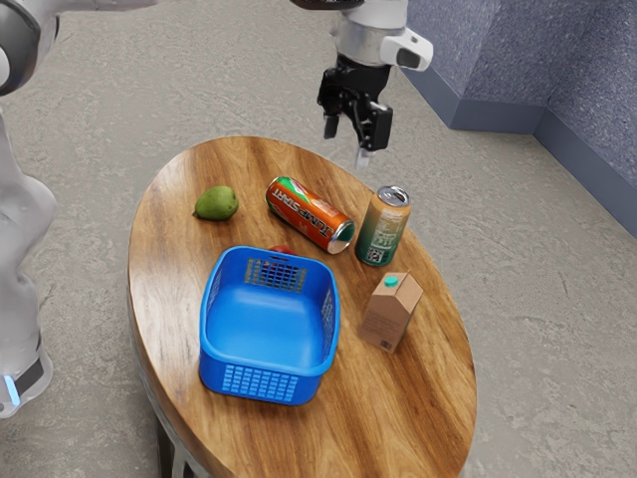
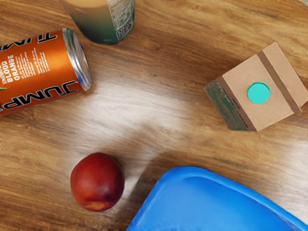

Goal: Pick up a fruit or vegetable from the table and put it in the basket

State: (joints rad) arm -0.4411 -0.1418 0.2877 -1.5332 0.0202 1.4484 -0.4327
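- Step: pre-grasp, looks like; neither fruit in basket (image 1: 269,386).
- Gripper (image 1: 347,142): released, fingers apart, nothing between; exterior view, 1 o'clock from basket.
- Red fruit (image 2: 97,182): on table (image 1: 169,269), just beside basket, 12 o'clock of it in exterior view.
- Green fruit (image 1: 217,203): on table, 11 o'clock from basket, same view.
- Next: pick one; red needs a move toward 7 o'clock, then descent. Basket rim could foul a finger.

Red fruit (image 2: 97,182) and green fruit (image 1: 217,203) lie outside basket (image 1: 214,372).
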